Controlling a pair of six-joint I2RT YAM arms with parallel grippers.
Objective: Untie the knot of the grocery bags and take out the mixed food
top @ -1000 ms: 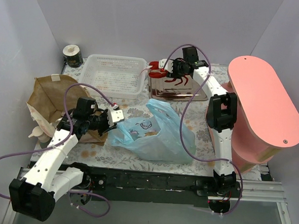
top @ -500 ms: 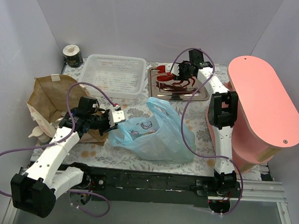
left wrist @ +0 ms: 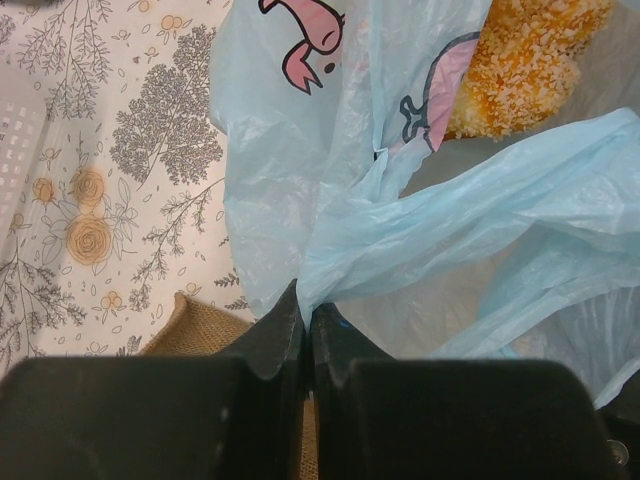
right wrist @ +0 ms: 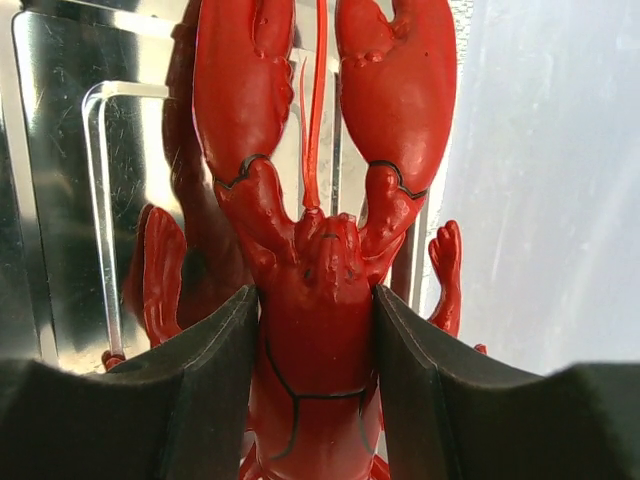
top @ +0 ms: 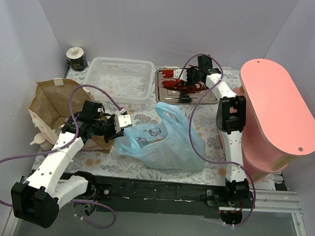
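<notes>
The light-blue plastic bag [top: 164,142] lies open at the table's middle. My left gripper [top: 115,127] is shut on its left edge; in the left wrist view [left wrist: 305,310] the film [left wrist: 400,200] is pinched between the jaws. An orange cupcake-like piece [left wrist: 525,60] shows through the bag. My right gripper [top: 185,77] is shut on the red toy lobster [top: 176,80] over the shiny metal tray [top: 162,91]. In the right wrist view the jaws [right wrist: 315,300] clamp the lobster's body [right wrist: 320,260], claws pointing away over the tray [right wrist: 60,150]. The brown paper bag [top: 54,103] stands at the left.
A white slotted basket [top: 122,78] sits at the back, left of the tray. A dark cup [top: 76,58] stands in the back left corner. A large pink rounded stand [top: 278,112] fills the right side. Part of the brown bag [left wrist: 195,325] lies under the left gripper.
My right gripper has carried the lobster lower over the tray and slightly forward-left. The left gripper has stayed shut on the bag's edge, barely shifting.
</notes>
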